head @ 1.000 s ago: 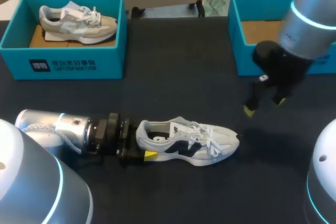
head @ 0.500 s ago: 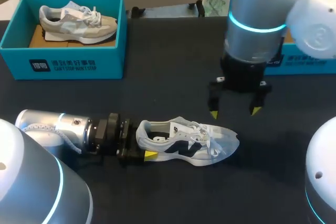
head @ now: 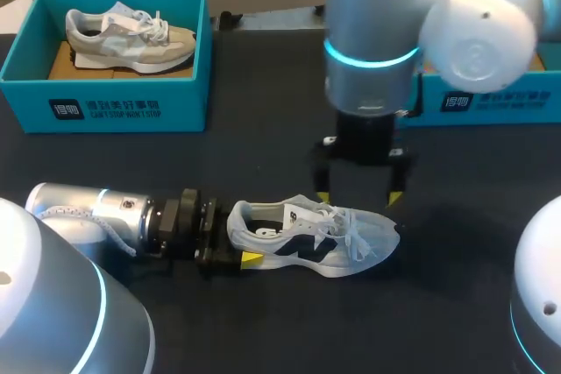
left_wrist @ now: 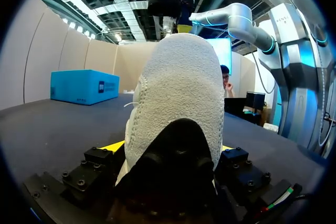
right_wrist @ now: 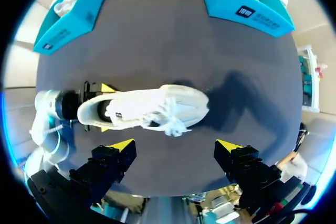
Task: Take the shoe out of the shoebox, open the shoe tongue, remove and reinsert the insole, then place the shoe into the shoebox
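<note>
The white shoe [head: 311,238] sits on its sole on the dark table [head: 263,129], out of its box; the left pincer [head: 237,236] grips the heel from both sides and has not moved. The right pincer [head: 358,199] has swung over from the blue box [head: 456,102] on the right; now it is still moving, well above the shoe [head: 348,227], spread wide, holding nothing. So the shoe is held steady; I think the next job is to come down and pull the tongue open; the insole [head: 263,230] looks to be inside.
</note>
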Controlling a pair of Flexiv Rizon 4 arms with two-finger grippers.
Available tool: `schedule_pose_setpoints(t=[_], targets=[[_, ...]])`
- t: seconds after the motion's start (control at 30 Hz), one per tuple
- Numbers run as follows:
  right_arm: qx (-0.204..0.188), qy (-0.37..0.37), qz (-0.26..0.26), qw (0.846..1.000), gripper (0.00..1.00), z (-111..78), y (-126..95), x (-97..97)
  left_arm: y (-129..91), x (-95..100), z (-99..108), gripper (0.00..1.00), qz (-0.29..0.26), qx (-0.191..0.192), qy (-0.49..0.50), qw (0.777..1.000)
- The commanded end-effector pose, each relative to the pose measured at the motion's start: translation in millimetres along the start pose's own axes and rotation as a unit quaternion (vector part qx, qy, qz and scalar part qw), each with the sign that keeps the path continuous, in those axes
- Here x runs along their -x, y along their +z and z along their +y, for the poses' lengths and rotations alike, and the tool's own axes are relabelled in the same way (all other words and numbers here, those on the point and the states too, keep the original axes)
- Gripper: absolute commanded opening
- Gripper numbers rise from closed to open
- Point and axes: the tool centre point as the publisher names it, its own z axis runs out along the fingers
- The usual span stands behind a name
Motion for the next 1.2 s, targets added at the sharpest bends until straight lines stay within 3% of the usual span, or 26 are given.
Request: schedule_pose_setpoints(t=[0.03,0.1,0.4,0.57,0.73,1.2], targets=[[-0.003,0.021,-0.084,0.996,1.0,-1.6,9,-51.9,0,-1.2,0,0.0,-0.002,0.0,0.0,1.0],[-0.001,0.041,-0.09,0.995,1.0,-7.2,9,-63.5,0,-1.2,0,0.0,-0.002,0.0,0.0,1.0],[-0.001,0.041,-0.09,0.995,1.0,-7.2,9,-63.5,0,-1.2,0,0.0,-0.002,0.0,0.0,1.0],[0.002,0.044,-0.123,0.992,1.0,-1.6,22,-81.5,0,-1.2,0,0.0,-0.002,0.0,0.0,1.0],[0.024,0.053,-0.137,0.989,1.0,0.6,33,-85.9,0,-1.2,0,0.0,-0.002,0.0,0.0,1.0],[0.02,0.08,-0.204,0.975,1.0,10.0,55,-99.2,0,-1.2,0,0.0,-0.002,0.0,0.0,1.0]])
